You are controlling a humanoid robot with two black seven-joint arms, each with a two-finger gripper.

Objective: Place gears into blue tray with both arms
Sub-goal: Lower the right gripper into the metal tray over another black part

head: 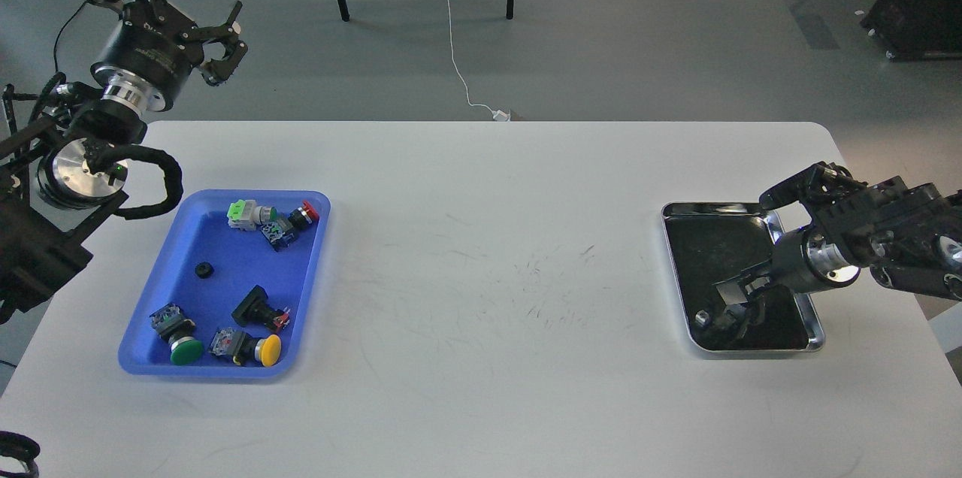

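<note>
head view: one gear (201,270) and five switches (259,310) in blue tray (150,358); left gripper (197,25) spread wide, right gripper (740,313) in steel tray (676,211), state unclear

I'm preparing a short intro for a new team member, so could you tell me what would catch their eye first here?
The bright-blue plastic tray at the table's left, holding colourful push-button switches and one tiny black gear, stands out first. On the right, the right gripper reaches down into the shiny steel tray. The left gripper is raised beyond the table's far left corner.
</note>
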